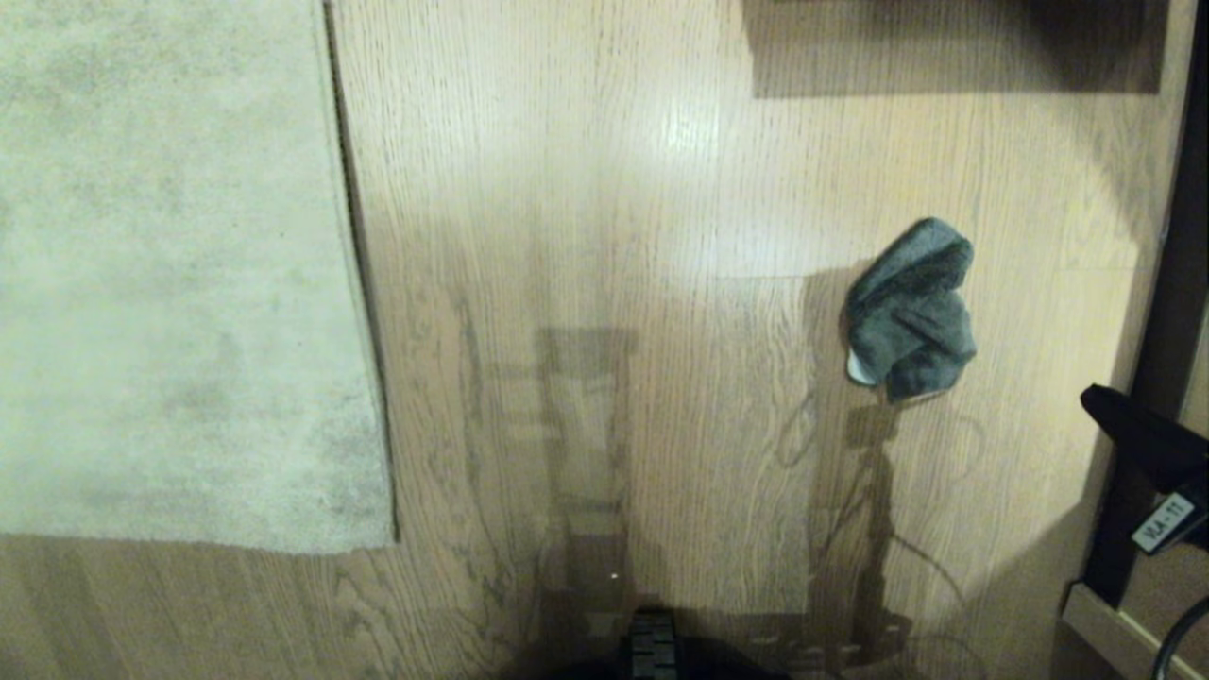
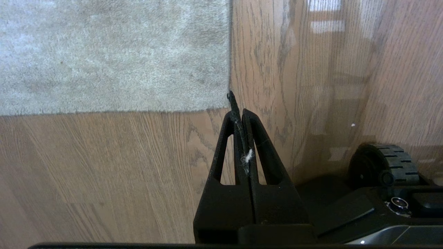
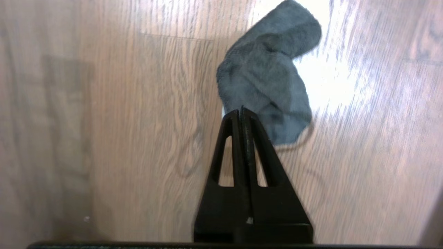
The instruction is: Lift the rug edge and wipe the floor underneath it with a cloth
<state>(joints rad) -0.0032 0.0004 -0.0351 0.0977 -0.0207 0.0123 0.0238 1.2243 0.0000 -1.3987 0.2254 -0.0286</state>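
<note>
The pale beige rug (image 1: 170, 283) lies flat at the left, and its rug edge (image 1: 351, 283) runs down to a near corner (image 1: 383, 538). The light wood floor (image 1: 614, 236) fills the middle. The cloth (image 1: 911, 312), dark grey with a pale bit at its lower left, lies crumpled on the floor at the right. Only my right gripper shows in the head view. My right gripper (image 3: 241, 112) is shut and empty, held above the floor just short of the cloth (image 3: 266, 79). My left gripper (image 2: 238, 111) is shut, with white lint on its fingers, near the rug corner (image 2: 221, 100).
A dark piece of furniture (image 1: 945, 47) casts shadow at the far right. A black frame (image 1: 1171, 283) and my right gripper with a white label (image 1: 1148, 444) stand along the right edge. My base's wheel (image 2: 384, 166) sits by the left gripper.
</note>
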